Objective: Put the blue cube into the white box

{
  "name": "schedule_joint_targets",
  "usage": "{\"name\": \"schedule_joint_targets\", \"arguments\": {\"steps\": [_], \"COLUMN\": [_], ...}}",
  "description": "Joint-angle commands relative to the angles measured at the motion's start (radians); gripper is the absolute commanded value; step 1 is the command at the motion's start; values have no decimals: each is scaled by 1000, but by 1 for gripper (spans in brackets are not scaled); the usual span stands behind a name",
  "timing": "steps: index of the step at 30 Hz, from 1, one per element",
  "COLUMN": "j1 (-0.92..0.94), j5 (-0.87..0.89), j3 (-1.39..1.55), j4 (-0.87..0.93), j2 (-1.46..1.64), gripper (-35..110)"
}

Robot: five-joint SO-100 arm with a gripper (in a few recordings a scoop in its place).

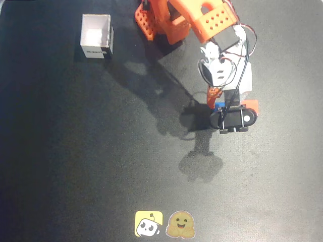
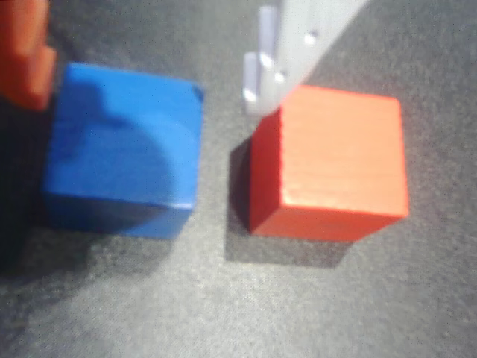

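Observation:
In the wrist view the blue cube [image 2: 123, 153] sits on the dark mat at the left, with the red-orange cube [image 2: 332, 160] a short gap to its right. My gripper [image 2: 141, 93] is open and straddles the blue cube: the orange finger [image 2: 26, 63] is by its left edge and the pale finger [image 2: 276, 67] hangs in the gap between the cubes. Seen from overhead, the gripper [image 1: 222, 103] is low at the right, with a sliver of the blue cube [image 1: 219, 106] and a corner of the red cube [image 1: 253, 105] showing beside it. The white box [image 1: 97, 35] stands far off at the upper left.
The orange arm base [image 1: 161, 20] is at the top centre of the overhead view, between the box and the cubes. Two stickers, one yellow [image 1: 149, 223] and one brown [image 1: 180, 224], lie flat at the bottom edge. Dark mat stretches between the gripper and the box.

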Motion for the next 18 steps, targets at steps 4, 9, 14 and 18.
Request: {"name": "schedule_joint_targets", "arguments": {"steps": [4, 9, 14, 18], "j1": [-2, 3, 5, 5], "j5": [8, 14, 21, 26], "j3": [-6, 5, 15, 18], "j4": [-11, -18, -21, -28], "j2": [-5, -15, -18, -34], "gripper": [22, 22, 22, 22]}}
